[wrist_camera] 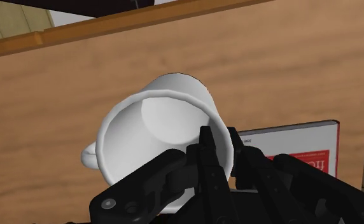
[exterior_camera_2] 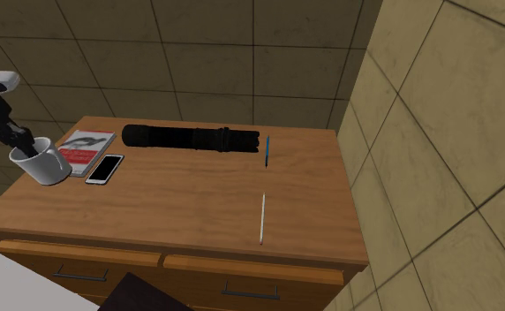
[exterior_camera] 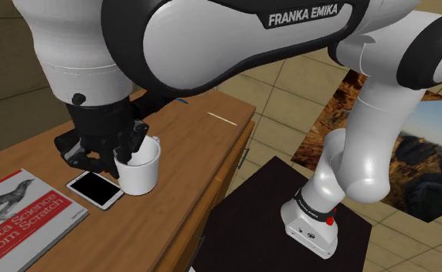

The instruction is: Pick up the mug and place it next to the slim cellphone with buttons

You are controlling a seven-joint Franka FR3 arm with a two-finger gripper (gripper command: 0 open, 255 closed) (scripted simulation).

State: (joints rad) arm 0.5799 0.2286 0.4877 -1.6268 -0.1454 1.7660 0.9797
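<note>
Wooden cabinet top [exterior_camera_2: 198, 203] | gripper [wrist_camera: 216, 153] clamped on the white mug [exterior_camera: 141, 171] by its rim, lower left of shoulder view, just beside the cellphone [exterior_camera: 95, 189] | best now: level the tilted mug, lower gently, release without nudging the cellphone.

Home room, study-like. Wooden desk [exterior_camera_2: 198, 203] with drawers [exterior_camera_2: 198, 278] on tan tiled floor [exterior_camera_2: 224, 53]. Book [exterior_camera_2: 85, 148], phone [exterior_camera_2: 105, 168] and pen [exterior_camera_2: 267, 150] on it, landscape picture [exterior_camera: 432, 154] nearby.
</note>
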